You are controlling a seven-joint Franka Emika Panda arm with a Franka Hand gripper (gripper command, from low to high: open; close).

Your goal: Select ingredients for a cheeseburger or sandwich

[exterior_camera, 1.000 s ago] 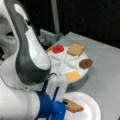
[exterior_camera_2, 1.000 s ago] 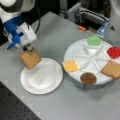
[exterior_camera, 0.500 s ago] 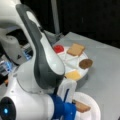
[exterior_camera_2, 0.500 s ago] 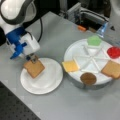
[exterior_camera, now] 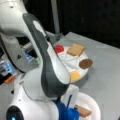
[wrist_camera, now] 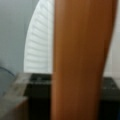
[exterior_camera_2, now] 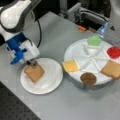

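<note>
The grey counter carries everything, and the white Franka arm stands over its side at a front view's left. Well apart from the tool, toward a front view's right, sits the round divided tray with the remaining ingredients: a green lettuce piece and a red tomato disc on its far side, a second toast square, a dark brown patty and a yellow cheese square on its near side. The cheese is the tray piece nearest to the tool.

Directly under the tool lies the white round plate. On it rests one brown toast square, tilted up on its edge, one corner pointing up toward the tool. No other piece is on the plate, so I judge the sandwich has only its bottom slice so far.

The tool is low over the plate, with its tips at the upper corner of the toast. In the wrist view the toast fills the space between the dark fingers as a tall brown band, with the plate behind it. The fingers seem close on the slice, so I judge it is held, or only just set down, and the jaws stand narrow.

The toast lies just below the tool, toward a front view's bottom.
</note>
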